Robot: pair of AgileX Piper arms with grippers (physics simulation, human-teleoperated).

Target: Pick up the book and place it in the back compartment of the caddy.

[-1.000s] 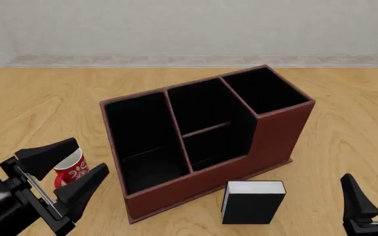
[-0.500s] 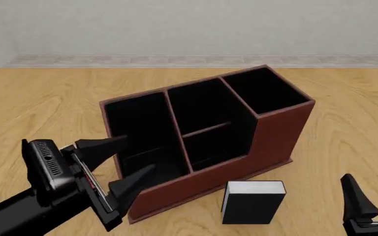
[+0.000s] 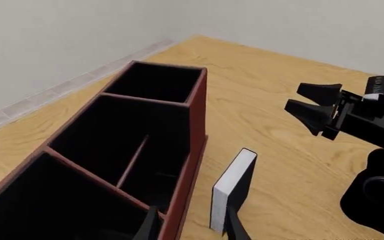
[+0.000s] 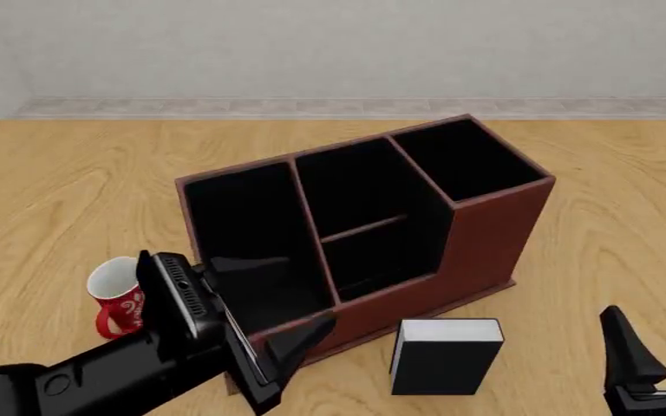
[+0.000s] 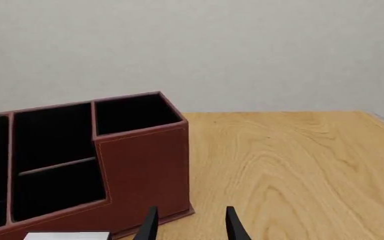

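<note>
On the table [image 4: 55, 191], the book [image 4: 446, 356] stands upright just in front of the caddy [image 4: 484, 251], near its right end, black cover toward the front camera and white page edges on top. No lettering shows on book or caddy. The red mug [image 4: 114, 296] to the caddy's left carries white script, too small and partly hidden to read.

From the front view the left pincer [image 4: 273, 305] hangs with its fingers spread wide, one tip over the caddy's long left slot and the other before the front wall; it holds nothing. The right pincer [image 4: 662, 347] waits at the lower right, apart from the book, fingers parted and empty.

Only the left wrist view shows the book's thin white edge side-on, close to the caddy's outer wall but not touching it, with the right arm beyond. Only the front view takes in the mug. The back compartment [image 4: 350, 186], behind the low cross divider, shows nothing but black lining.
</note>
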